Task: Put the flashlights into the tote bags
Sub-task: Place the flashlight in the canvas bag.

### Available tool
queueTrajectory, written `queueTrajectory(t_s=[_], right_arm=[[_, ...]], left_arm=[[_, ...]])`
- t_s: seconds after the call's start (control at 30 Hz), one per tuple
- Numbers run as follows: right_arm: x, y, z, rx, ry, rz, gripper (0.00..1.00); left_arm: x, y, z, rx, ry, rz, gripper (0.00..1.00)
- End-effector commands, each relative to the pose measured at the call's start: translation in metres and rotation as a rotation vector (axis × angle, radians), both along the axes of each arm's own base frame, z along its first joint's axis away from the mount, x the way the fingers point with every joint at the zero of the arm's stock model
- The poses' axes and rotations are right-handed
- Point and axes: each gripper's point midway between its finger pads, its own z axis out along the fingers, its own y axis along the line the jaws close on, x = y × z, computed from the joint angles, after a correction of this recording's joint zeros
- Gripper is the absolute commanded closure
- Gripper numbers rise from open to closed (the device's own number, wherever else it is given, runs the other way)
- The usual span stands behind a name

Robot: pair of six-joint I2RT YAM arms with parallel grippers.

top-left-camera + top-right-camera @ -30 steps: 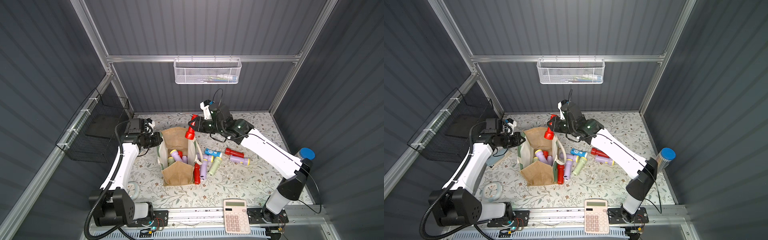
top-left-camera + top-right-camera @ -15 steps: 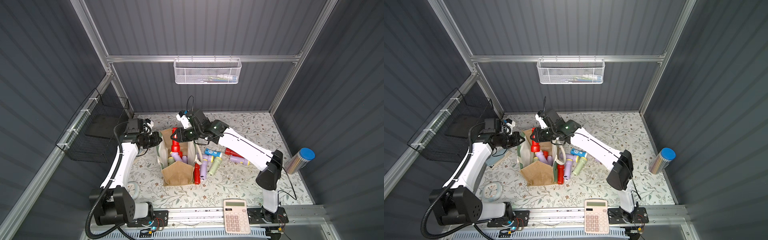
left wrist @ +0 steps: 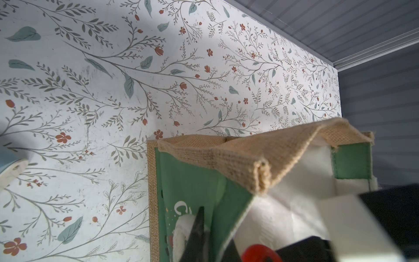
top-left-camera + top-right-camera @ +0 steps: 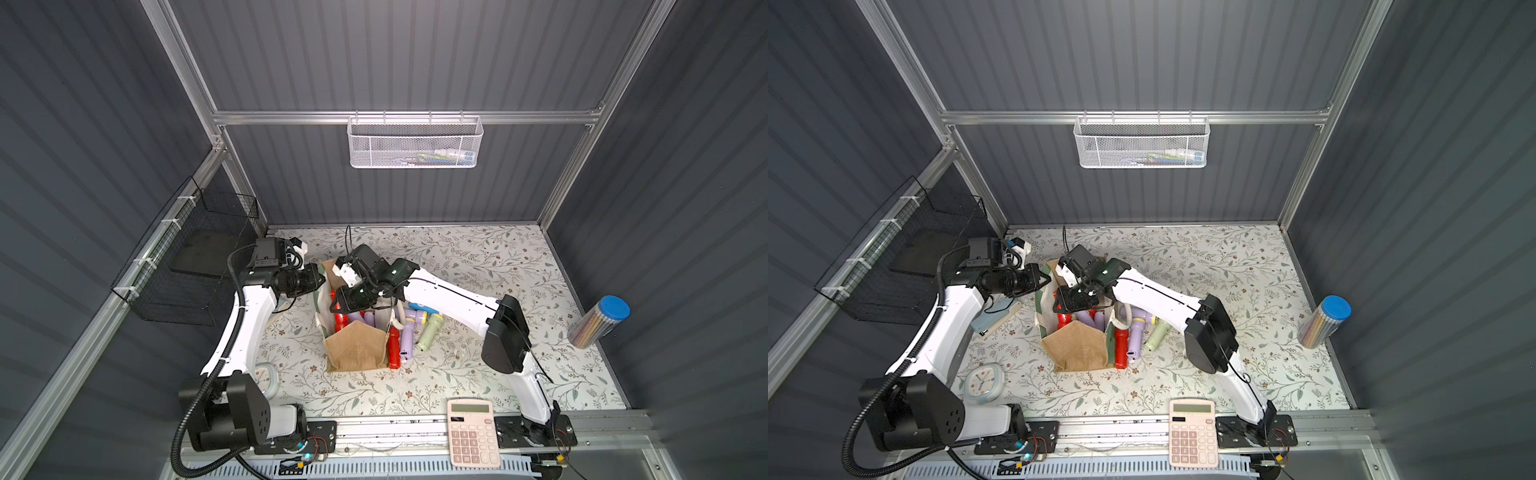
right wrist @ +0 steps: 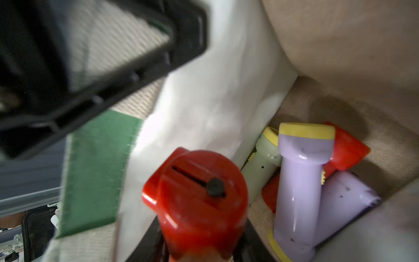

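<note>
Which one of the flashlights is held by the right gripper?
The red flashlight, clamped in the right gripper at the mouth of the tote bag. The other flashlights lie loose: some inside the bag, some on the table beside it.

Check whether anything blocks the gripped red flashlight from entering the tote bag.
Nothing visible does. The right gripper holds the red flashlight at the tote bag's open mouth, and the left gripper grips its rim.
</note>
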Motion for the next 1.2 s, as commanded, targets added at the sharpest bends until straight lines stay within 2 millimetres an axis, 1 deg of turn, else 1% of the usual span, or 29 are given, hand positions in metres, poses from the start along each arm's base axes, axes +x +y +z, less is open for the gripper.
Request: queueTrajectory(t_s=[0.0,0.17,0.37,0.5,0.67,0.77,0.93,1.0,1.17], right_arm=[[-0.005,0.004,0.001,0.0,0.009,0.026,0.79],[-0.001,0.003,-0.02,-0.054,0.027,0.007,0.77],[0.003,0.002,-0.04,-0.117,0.065,-0.012,0.75],[0.004,0.002,-0.05,-0.123,0.114,-0.019,0.68],[0.009,-0.004,-0.063,-0.136,0.176,-0.045,0.65],[0.011,-0.006,-0.069,-0.138,0.205,-0.056,0.61],[0.011,-0.005,-0.069,-0.12,0.232,-0.046,0.52],[0.009,-0.003,-0.064,-0.104,0.231,-0.032,0.48],[0.007,0.002,-0.045,-0.052,0.22,-0.006,0.47]], left_arm=[[-0.002,-0.002,-0.007,-0.028,0.031,0.005,0.94],[-0.004,-0.002,-0.006,-0.03,0.024,0.002,0.94],[-0.002,-0.004,-0.006,-0.041,0.027,-0.003,0.94],[-0.003,-0.005,-0.005,-0.045,0.025,-0.008,0.94],[-0.003,-0.005,-0.004,-0.043,0.018,-0.007,0.94],[-0.004,-0.005,-0.003,-0.039,0.013,-0.011,0.93],[-0.004,-0.004,-0.002,-0.036,0.007,-0.009,0.93],[-0.004,-0.004,-0.001,-0.038,0.007,-0.011,0.92],[-0.004,-0.004,0.0,-0.031,0.003,-0.011,0.92]])
